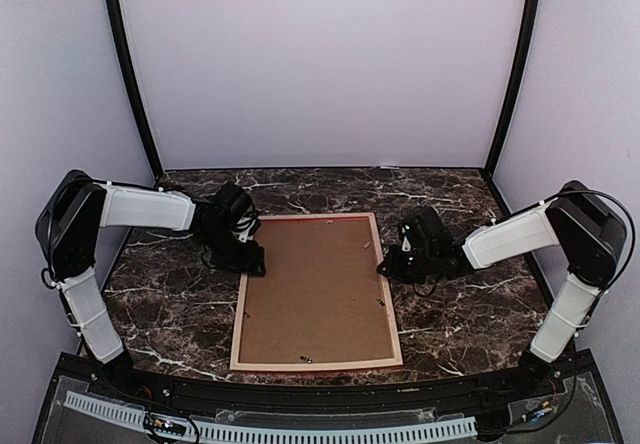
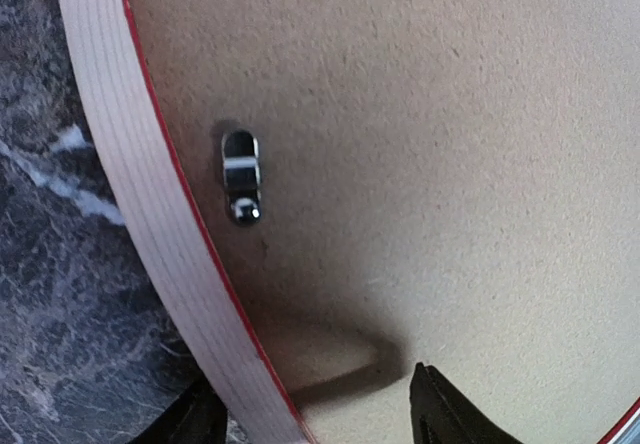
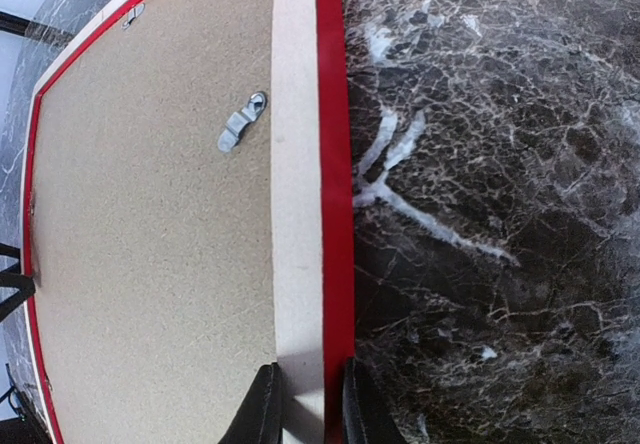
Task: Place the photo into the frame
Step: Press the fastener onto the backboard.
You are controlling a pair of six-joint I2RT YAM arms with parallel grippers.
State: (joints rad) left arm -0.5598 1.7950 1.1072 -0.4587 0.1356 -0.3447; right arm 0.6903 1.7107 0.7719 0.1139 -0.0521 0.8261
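The frame (image 1: 238,336) lies face down on the marble table, its pale wood back up and a red edge showing (image 3: 335,164). A brown backing board (image 1: 315,289) fills it, and the photo is hidden. My left gripper (image 1: 252,264) is at the left rail (image 2: 130,194). It is open (image 2: 310,394), with one finger outside the rail and the other over the board. On the right rail (image 3: 298,164), my right gripper (image 1: 385,267) is shut (image 3: 310,374), one finger on each side.
Small metal turn clips (image 2: 241,176) (image 3: 242,124) sit on the board (image 2: 450,144) by the rails. The dark marble table (image 1: 170,304) extends left and right of the frame. Pale walls with black corner posts (image 1: 128,64) enclose the back.
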